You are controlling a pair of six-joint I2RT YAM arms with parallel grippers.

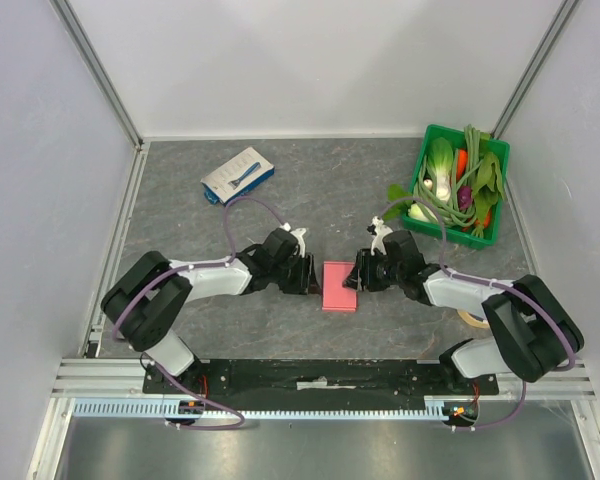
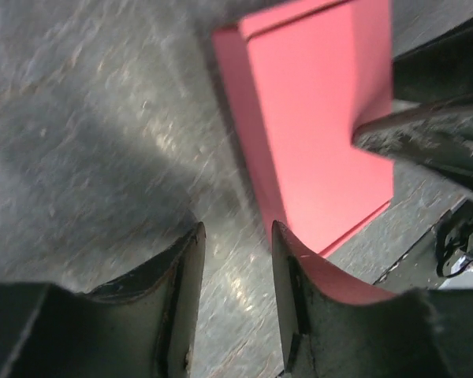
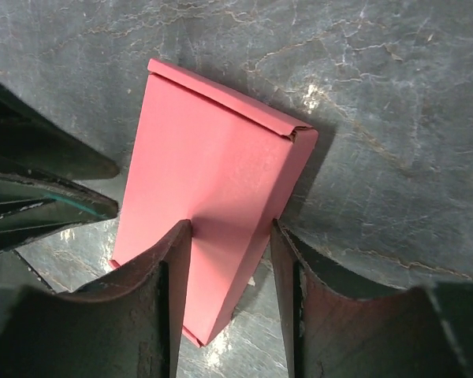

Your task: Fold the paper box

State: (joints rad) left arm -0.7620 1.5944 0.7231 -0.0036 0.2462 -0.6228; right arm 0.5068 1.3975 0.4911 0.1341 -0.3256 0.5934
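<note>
Flanking the paper box [image 1: 339, 286] lying flat on the table [image 1: 280, 330] between them, left claw [image 1: 313, 276] released at its edge, right claw [image 1: 353, 272] parted, fingers [image 3: 173, 299] over its top, gripping nothing, white-and-blue box [image 1: 238, 175] and green vegetable basket [image 1: 423, 160] beyond.

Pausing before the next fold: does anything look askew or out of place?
Minor only: the paper box has one end flap slightly lifted at a corner in the right wrist view, and leafy greens spill over the left rim of the green basket.
</note>
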